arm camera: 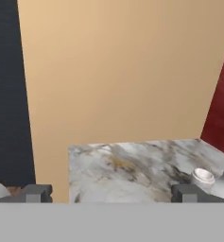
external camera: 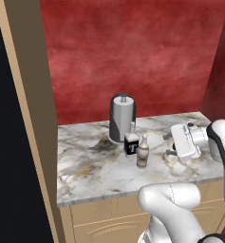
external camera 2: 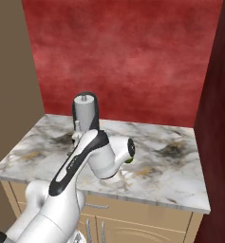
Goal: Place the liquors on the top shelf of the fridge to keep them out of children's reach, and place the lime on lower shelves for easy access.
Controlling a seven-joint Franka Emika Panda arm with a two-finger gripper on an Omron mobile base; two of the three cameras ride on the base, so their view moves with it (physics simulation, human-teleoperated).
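Barely started: both liquors, the square bottle and the slim beige one, standing side by side on the marble counter before the paper-towel roll. Gripper spread wide, empty, hovering right of them. Fridge shelving, lime placement all pending.

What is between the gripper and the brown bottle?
Just bare marble counter between the gripper and the brown bottle, seen in the left base view.

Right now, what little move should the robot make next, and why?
Probably swing the open gripper left toward the brown bottle, the nearer one. Both bottles stand untouched on the counter, the square bottle just behind it, and the gripper holds nothing.
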